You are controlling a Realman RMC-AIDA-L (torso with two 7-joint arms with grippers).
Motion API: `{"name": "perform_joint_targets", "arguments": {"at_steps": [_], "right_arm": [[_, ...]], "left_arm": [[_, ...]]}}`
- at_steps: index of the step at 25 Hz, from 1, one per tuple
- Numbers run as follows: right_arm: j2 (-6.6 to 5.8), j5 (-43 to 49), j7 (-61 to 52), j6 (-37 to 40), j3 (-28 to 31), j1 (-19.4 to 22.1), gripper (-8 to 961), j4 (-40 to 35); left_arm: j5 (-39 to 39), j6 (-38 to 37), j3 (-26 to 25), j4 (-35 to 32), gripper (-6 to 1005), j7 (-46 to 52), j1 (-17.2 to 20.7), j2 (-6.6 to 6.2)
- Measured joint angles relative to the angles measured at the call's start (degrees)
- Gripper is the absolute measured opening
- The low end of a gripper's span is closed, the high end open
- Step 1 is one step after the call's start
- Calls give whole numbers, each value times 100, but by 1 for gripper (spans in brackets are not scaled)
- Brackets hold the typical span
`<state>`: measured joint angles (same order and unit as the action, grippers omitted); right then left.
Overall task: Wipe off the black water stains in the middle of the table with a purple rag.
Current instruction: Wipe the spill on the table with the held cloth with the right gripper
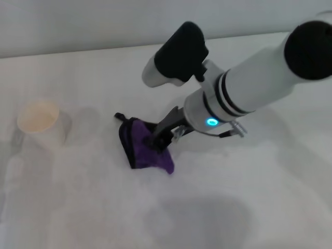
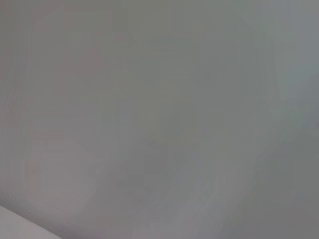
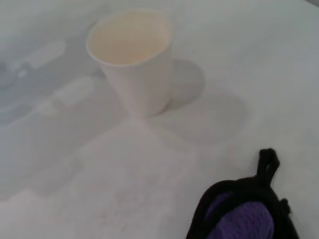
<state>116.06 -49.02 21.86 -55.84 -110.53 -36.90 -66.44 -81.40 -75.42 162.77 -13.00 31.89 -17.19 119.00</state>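
Observation:
The purple rag [image 1: 144,150], with black edging and a loop tab [image 1: 119,116], is bunched just above the white table [image 1: 249,171] near its middle. My right gripper [image 1: 156,141] reaches down from the right, and its dark fingers are pinched on the rag's upper right part, lifting it a little off the tabletop. The rag's near end and tab also show in the right wrist view [image 3: 244,214]. The black water stains do not show in any view. My left gripper is out of view; the left wrist view shows only a plain grey surface.
A white paper cup [image 1: 41,122] stands upright at the left of the table, a hand's width from the rag; it also shows in the right wrist view [image 3: 132,59]. My right arm [image 1: 259,83] spans the right side above the table.

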Motion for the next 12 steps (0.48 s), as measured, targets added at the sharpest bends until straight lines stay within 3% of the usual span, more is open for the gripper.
{"name": "perform_joint_targets", "arguments": {"at_steps": [6, 12], "right_arm": [[12, -468, 394, 863, -470, 6, 103, 647], [8, -546, 586, 1459, -755, 219, 101, 761]], "left_arm": [[2, 0, 0, -1, 888, 108, -30, 0], [57, 0, 0, 16, 887, 144, -57, 0]]}}
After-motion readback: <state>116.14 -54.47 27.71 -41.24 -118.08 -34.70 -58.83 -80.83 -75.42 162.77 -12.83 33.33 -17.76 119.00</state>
